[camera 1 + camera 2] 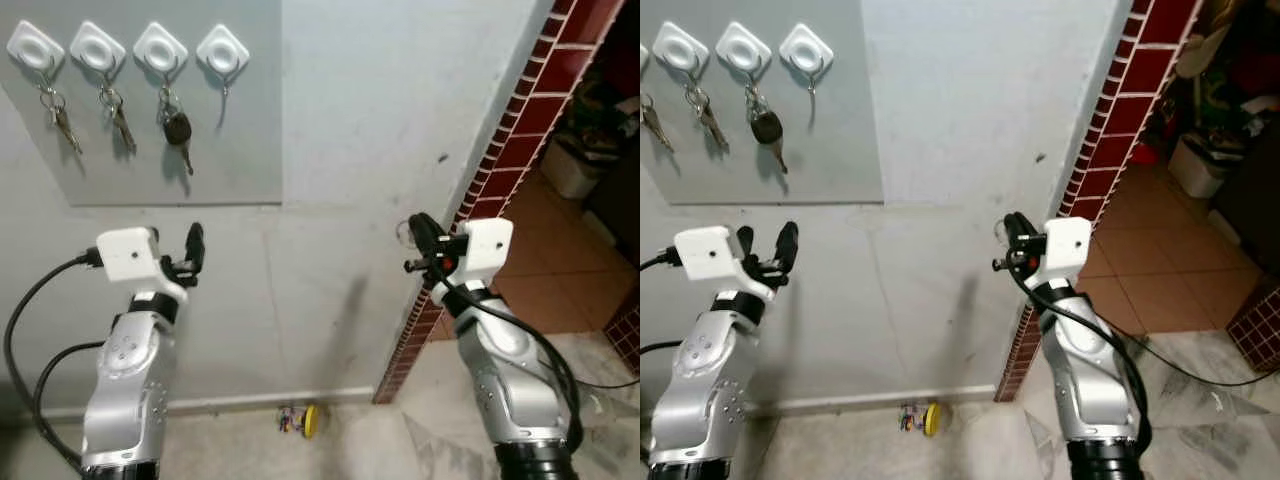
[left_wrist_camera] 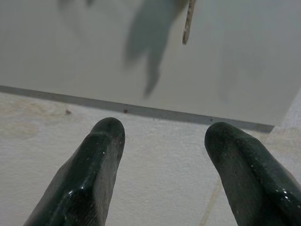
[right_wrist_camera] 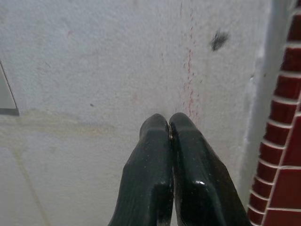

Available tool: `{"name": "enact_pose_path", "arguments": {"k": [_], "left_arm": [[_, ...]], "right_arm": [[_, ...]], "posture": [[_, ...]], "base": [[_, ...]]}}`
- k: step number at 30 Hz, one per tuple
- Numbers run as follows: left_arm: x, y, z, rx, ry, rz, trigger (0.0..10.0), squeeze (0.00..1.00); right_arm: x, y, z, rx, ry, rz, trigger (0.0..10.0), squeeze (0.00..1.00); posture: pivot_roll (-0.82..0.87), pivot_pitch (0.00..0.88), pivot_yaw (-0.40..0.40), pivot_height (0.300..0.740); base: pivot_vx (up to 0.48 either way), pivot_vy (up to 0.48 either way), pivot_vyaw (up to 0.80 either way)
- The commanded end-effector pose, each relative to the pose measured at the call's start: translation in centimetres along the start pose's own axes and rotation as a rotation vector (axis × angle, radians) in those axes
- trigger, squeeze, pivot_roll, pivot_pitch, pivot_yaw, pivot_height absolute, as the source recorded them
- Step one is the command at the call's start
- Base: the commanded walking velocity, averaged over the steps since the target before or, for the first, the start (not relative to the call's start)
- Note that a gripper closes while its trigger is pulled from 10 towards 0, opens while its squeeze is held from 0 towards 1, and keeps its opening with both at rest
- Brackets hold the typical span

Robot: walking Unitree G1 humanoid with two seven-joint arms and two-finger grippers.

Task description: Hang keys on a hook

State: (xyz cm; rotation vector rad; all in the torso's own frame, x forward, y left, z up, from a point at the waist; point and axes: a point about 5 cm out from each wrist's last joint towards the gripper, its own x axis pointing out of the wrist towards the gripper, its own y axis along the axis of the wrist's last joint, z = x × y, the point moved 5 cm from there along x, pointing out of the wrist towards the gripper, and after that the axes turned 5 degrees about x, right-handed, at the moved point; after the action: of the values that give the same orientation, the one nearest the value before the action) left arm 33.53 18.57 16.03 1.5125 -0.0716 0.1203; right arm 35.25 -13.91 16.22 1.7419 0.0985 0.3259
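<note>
Right end effector (image 1: 412,232) pinched (key ring) | 4 hooks (image 1: 223,49) | 3 keys (image 1: 178,130)

Four hooks (image 1: 130,47) sit in a row on a wall panel (image 1: 240,150), keys (image 1: 178,130) seemingly under three, brick edge (image 1: 500,170) to the right.

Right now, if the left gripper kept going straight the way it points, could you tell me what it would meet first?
Most likely the lower part of the grey board, just below the keys; the left gripper, jaws open, faces it with nothing between, though depth is unclear.
</note>
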Motion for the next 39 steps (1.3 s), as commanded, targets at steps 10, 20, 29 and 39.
{"name": "enact_pose_path", "arguments": {"k": [10, 20, 29, 39], "left_arm": [[0.03, 0.13, -0.1, -0.024, 0.005, -0.006, 10.0, 0.0], [0.07, -0.01, -0.1, -0.026, 0.001, -0.016, 10.0, 0.0], [0.14, -0.11, -0.03, -0.021, -0.001, -0.024, 10.0, 0.0], [0.73, 0.08, 0.44, 0.06, 0.006, -0.049, 10.0, 0.0]], "right_arm": [[0.41, 0.48, -0.48, 0.007, 0.02, 0.008, 10.0, 0.0], [0.36, 0.51, -0.62, 0.01, 0.022, 0.009, 10.0, 0.0], [0.35, 0.51, -0.7, 0.014, 0.023, 0.01, 10.0, 0.0], [0.55, 0.56, -0.89, 0.021, 0.032, 0.01, 10.0, 0.0]], "posture": [[-0.13, 0.066, -0.036, 0.74], [-0.13, 0.065, -0.034, 0.74], [-0.13, 0.065, -0.034, 0.74], [-0.13, 0.063, -0.032, 0.74]], "base": [[0.0, 0.186, 0.0], [0.0, 0.321, 0.0], [0.0, 0.303, 0.0], [0.0, 0.029, 0.0]]}}
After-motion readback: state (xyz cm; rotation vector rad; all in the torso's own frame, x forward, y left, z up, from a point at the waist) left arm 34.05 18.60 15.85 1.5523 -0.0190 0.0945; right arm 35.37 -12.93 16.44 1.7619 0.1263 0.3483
